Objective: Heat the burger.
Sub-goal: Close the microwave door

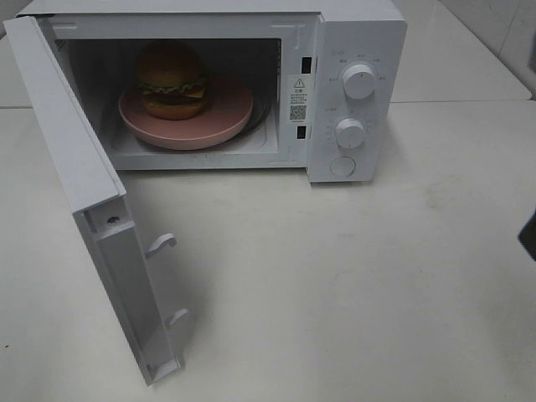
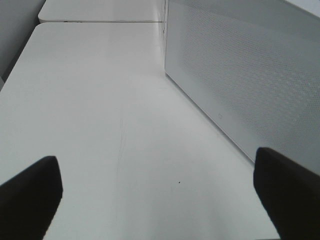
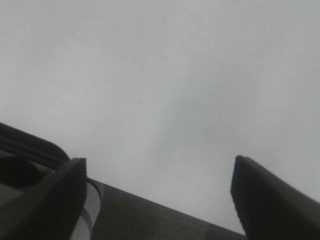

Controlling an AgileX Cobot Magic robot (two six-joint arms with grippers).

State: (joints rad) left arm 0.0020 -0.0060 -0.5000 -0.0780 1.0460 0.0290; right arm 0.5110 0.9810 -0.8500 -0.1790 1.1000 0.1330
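The burger is sitting on the pink plate inside the microwave, its door evidently awaiting closing, while the left gripper and right gripper are hanging spread and empty.

Left gripper gapes wide above the white table — microwave's perforated panel beside it

The left gripper shows two matte black fingers, blunt slabs with rounded corners and no markings. The one nearer the microwave door looks the thicker. The right gripper has similar black fingers, one faced with fine ribbing. Beside that one are a dark, finely textured strip of floor, a pale grey ring and a black curved housing. Well off the door's far, dial side, a black sliver of the robot shows, too little to tell which part.
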